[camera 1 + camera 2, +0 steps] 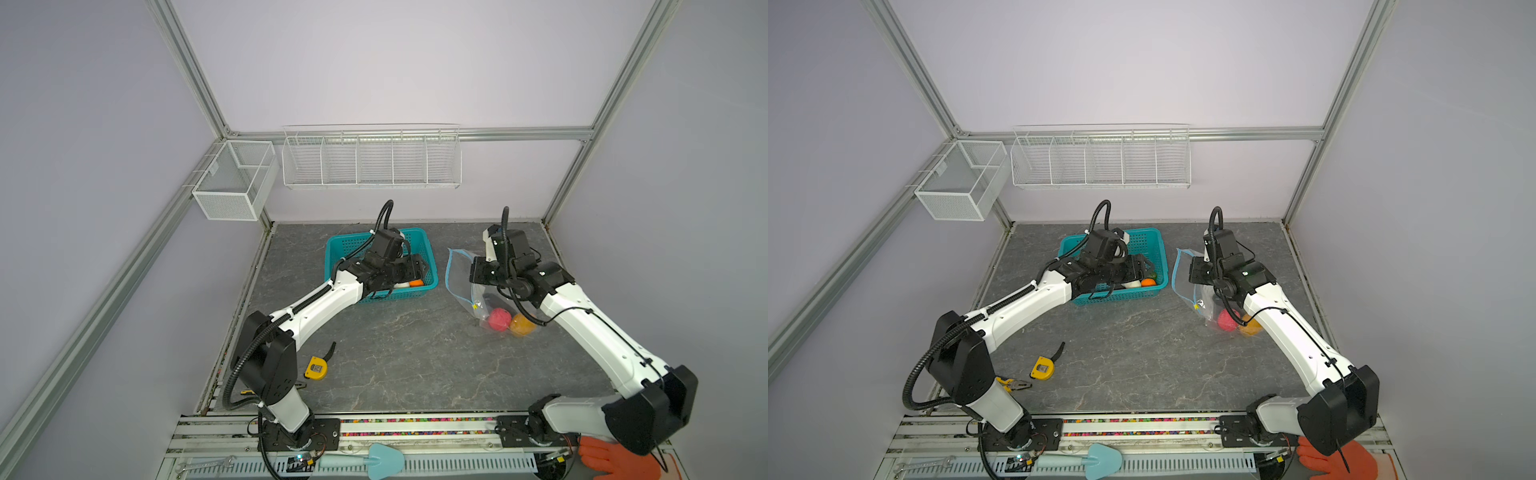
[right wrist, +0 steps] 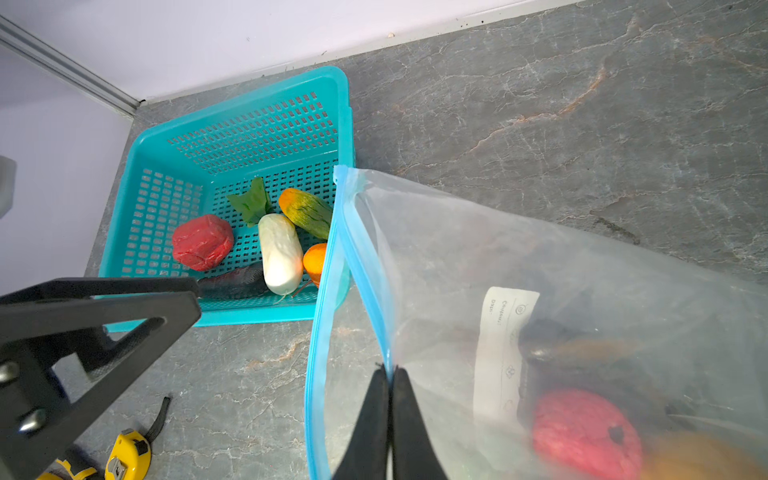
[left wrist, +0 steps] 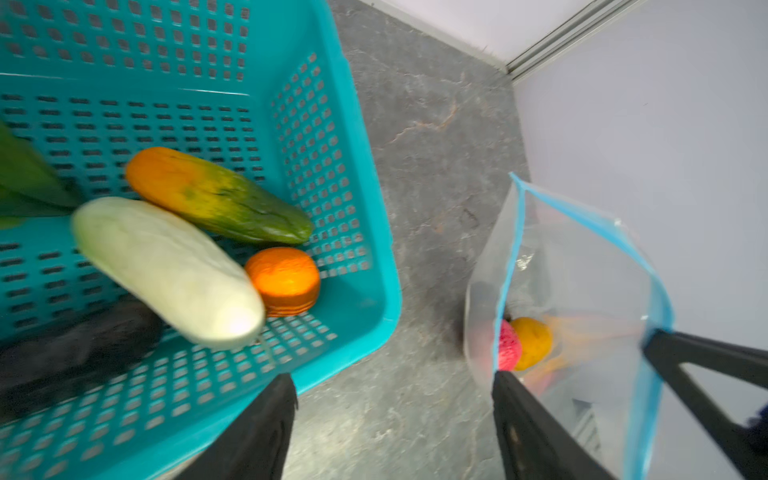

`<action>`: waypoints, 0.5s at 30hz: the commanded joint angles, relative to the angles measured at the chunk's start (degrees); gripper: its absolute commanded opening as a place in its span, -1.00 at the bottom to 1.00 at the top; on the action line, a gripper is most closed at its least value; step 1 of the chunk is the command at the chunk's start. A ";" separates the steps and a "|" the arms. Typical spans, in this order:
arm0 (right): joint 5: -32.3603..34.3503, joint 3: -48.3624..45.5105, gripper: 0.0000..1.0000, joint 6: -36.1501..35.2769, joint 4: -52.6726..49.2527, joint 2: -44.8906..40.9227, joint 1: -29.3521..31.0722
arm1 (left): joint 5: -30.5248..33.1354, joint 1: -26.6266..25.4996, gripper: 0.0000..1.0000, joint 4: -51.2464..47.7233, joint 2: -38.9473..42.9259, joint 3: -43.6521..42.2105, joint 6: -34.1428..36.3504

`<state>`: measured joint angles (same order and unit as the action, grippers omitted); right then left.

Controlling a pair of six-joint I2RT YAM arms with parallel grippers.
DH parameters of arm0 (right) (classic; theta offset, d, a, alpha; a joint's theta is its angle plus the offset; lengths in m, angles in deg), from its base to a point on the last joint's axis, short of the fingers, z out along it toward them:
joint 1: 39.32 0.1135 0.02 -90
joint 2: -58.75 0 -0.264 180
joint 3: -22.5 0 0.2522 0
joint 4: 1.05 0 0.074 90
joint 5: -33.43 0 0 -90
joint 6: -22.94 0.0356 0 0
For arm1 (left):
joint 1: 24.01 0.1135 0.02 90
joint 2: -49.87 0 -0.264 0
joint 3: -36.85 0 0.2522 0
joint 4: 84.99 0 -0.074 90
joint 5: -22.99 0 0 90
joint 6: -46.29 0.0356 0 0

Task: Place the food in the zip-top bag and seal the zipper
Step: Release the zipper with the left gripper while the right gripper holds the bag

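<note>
Right end effector (image 2: 390,372) pinches zip-top bag (image 2: 498,249); left end effector (image 3: 392,380) spread; tabletop (image 1: 395,353) maybe stone, lilac walls (image 1: 374,62)

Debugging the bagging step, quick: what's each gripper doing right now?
Left gripper: open, holding nothing, over the teal basket's corner.
Right gripper: shut on the zipper edge of the zip-top bag.
</note>
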<state>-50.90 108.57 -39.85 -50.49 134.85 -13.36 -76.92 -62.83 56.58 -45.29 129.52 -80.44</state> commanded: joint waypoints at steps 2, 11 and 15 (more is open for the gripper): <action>-0.75 -0.59 -0.86 0.79 1.18 0.81 0.59 | 2.87 2.21 0.57 -8.27 -1.04 4.58 7.35; -0.72 -0.86 -0.86 0.66 1.13 1.13 0.52 | 4.33 5.08 0.78 -19.96 -11.92 17.09 14.21; -1.09 -1.03 -0.86 0.93 1.28 1.01 0.57 | 5.50 5.41 0.84 -24.50 -17.07 22.40 16.16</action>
<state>-51.38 108.57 -39.81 -50.31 135.50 -13.23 -73.07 -57.70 39.01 -59.84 148.87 -68.11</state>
